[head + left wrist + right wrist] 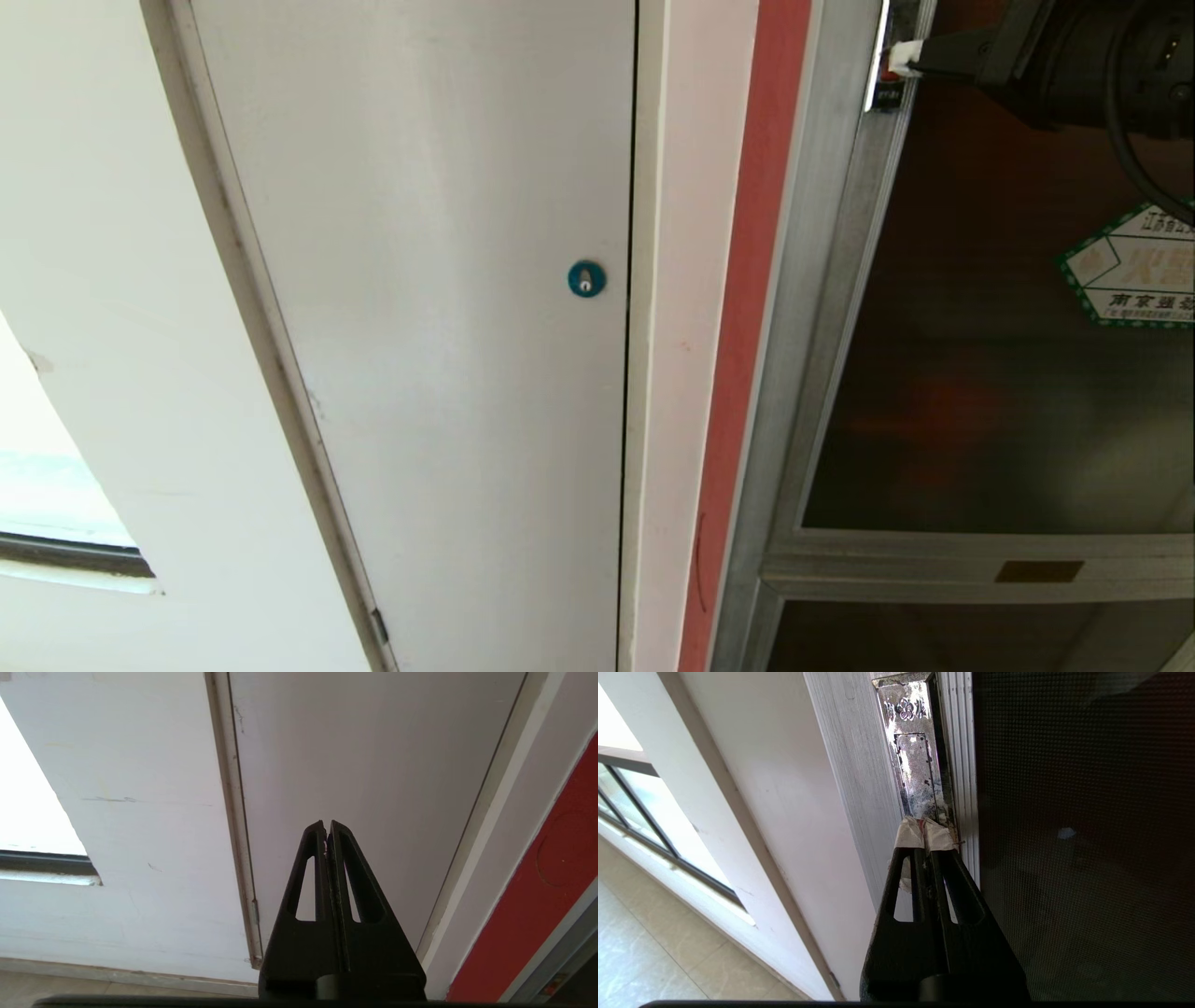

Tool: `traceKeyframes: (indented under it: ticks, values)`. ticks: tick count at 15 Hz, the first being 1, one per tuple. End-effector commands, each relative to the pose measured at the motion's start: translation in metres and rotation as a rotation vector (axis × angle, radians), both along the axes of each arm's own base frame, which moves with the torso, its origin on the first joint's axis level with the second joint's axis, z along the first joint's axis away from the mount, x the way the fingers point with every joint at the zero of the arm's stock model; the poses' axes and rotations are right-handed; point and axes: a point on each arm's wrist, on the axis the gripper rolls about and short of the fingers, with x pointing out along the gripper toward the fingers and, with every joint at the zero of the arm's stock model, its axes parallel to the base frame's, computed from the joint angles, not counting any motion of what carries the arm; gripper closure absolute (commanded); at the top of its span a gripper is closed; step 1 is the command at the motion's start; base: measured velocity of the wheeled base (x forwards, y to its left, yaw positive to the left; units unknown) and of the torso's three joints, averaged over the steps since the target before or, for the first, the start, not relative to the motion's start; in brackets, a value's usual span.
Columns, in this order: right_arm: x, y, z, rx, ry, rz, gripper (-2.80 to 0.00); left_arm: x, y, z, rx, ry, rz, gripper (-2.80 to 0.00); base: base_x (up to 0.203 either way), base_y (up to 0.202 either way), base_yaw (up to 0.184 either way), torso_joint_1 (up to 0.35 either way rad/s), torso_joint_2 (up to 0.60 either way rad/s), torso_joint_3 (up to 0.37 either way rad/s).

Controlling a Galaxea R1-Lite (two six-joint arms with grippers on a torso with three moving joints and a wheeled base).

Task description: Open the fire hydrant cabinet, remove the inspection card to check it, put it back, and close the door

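Right claw point(898, 58) pinched tight, holding nothing, tips pressed on the shiny latch point(917, 772) at the left edge of the door point(1008, 373). Door shut. Card not seen. Left claw point(327, 828) pinched too, parked. Could slip off that smooth metal, leaving the door stuck shut.

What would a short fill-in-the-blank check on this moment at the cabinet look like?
1. The right gripper, its tips wrapped in white tape, is ____ at the shiny metal latch plate on the silver-framed dark glass door.
2. The round lock on the plain white door is ____ in colour.
3. The hexagonal sticker on the glass has a ____ border.
4. The left gripper faces the ____ door.

Missing words: shut; blue; green; white
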Motion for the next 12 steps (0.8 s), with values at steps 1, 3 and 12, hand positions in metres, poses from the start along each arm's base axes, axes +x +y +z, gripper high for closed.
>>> traceKeyframes:
  ticks: [1, 3, 12]
  values:
    - [-0.004, 0.0, 0.004, 0.004, -0.015, 0.004, 0.0, 0.0, 0.0, 0.0, -0.001, -0.002, 0.0, 0.0, 0.0, 0.0, 0.0, 0.0, 0.0, 0.0]
    - [-0.013, -0.001, 0.01, 0.007, -0.036, 0.012, 0.0, 0.0, 0.0, 0.0, -0.001, -0.002, 0.001, 0.0, 0.0, 0.0, 0.0, 0.0, 0.0, 0.0]
    - [-0.143, -0.016, 0.044, 0.066, -0.225, 0.118, 0.0, 0.0, 0.0, 0.0, -0.001, -0.001, 0.001, 0.0, 0.0, 0.0, 0.0, 0.0, 0.0, 0.0]
